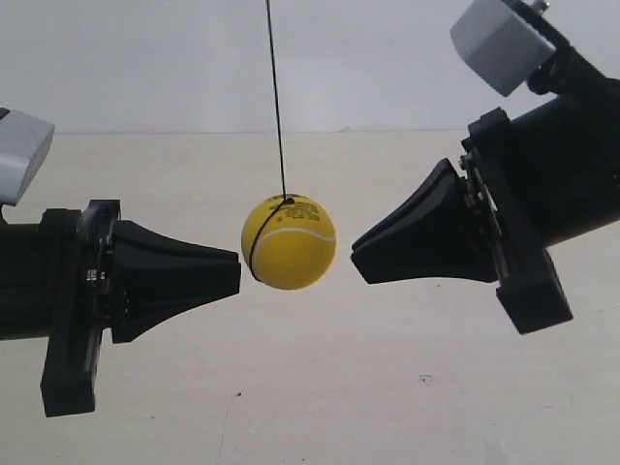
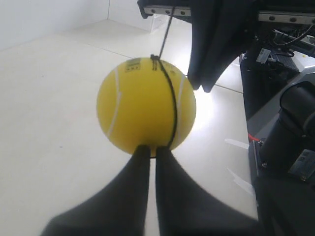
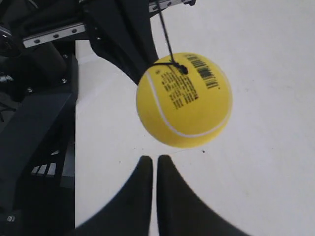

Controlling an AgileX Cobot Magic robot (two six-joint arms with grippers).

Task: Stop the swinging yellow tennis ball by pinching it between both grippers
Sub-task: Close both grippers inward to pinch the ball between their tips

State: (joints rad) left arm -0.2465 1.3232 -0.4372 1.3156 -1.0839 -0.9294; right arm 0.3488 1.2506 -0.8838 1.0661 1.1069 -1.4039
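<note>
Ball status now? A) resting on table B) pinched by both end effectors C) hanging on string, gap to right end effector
C: the yellow tennis ball hangs on its string, with a clear gap between it and the right end effector.

Looks like a robotics lab to me: a bare white wall point(image 1: 145, 58), a plain pale counter point(image 1: 339, 387), bolted metal rails point(image 2: 288, 17), loose cables point(image 2: 290, 42), and a yellow tennis ball point(image 1: 289, 242) hung on a black string point(image 1: 275, 97) as a test rig.

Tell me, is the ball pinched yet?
Not pinched: a gap separates the right pincer from the ball; the left pincer seems to touch it.
</note>
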